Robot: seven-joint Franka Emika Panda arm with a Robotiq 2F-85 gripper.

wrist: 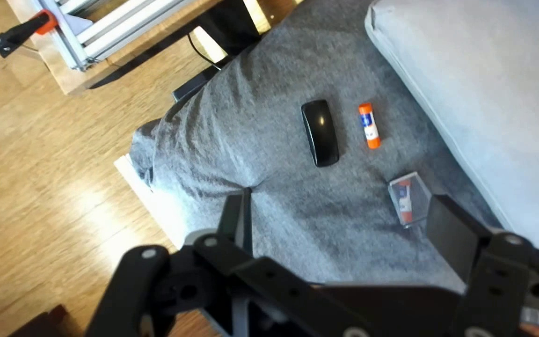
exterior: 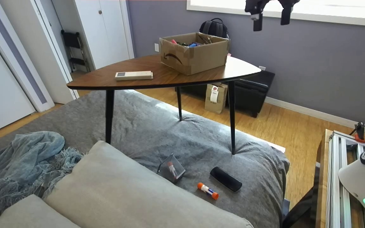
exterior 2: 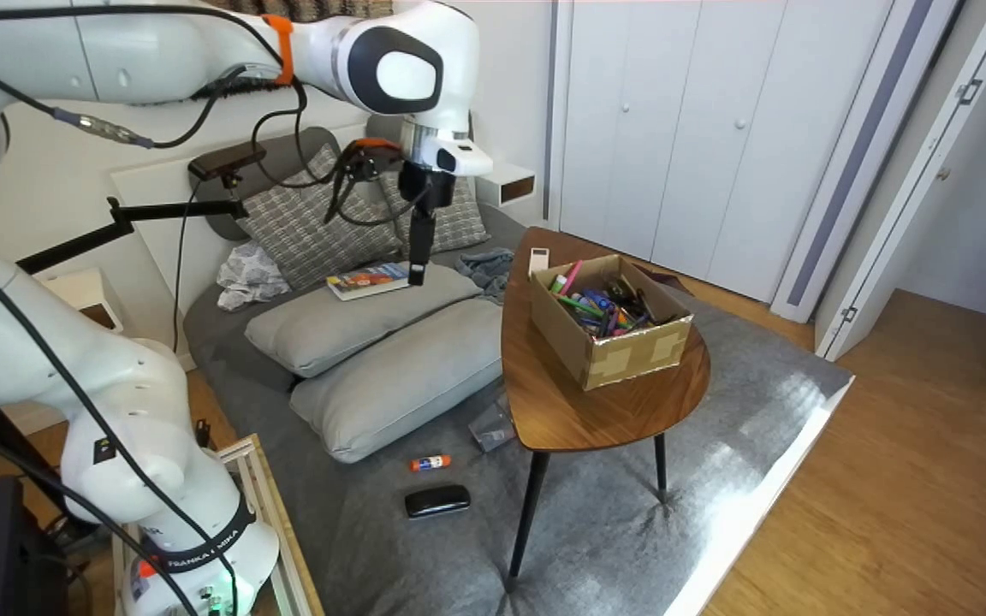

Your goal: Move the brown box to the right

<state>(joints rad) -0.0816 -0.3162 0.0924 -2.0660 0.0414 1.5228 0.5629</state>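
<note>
The brown box (exterior: 208, 59) is a shallow, open cardboard box with a dark curved logo on one side. It stands on the wooden table (exterior: 138, 65) and holds markers, pens and other small things. It also shows in an exterior view (exterior 2: 637, 358), standing on the tabletop (exterior 2: 566, 419). My gripper (exterior: 271, 24) is open and empty, held in the air above the height of the box and apart from it. In an exterior view the gripper (exterior 2: 418, 275) points down, well to the left of the box. In the wrist view the gripper's fingers (wrist: 339, 209) are wide apart, and the box does not clearly show.
A small flat pale object (exterior: 134, 75) lies on the table near the box. The table stands on a grey-covered bed (exterior: 131, 123). A black case (wrist: 321, 133), an orange-capped glue stick (wrist: 369, 125), a clear container (wrist: 409, 199) and a pale cushion (wrist: 480, 89) lie there.
</note>
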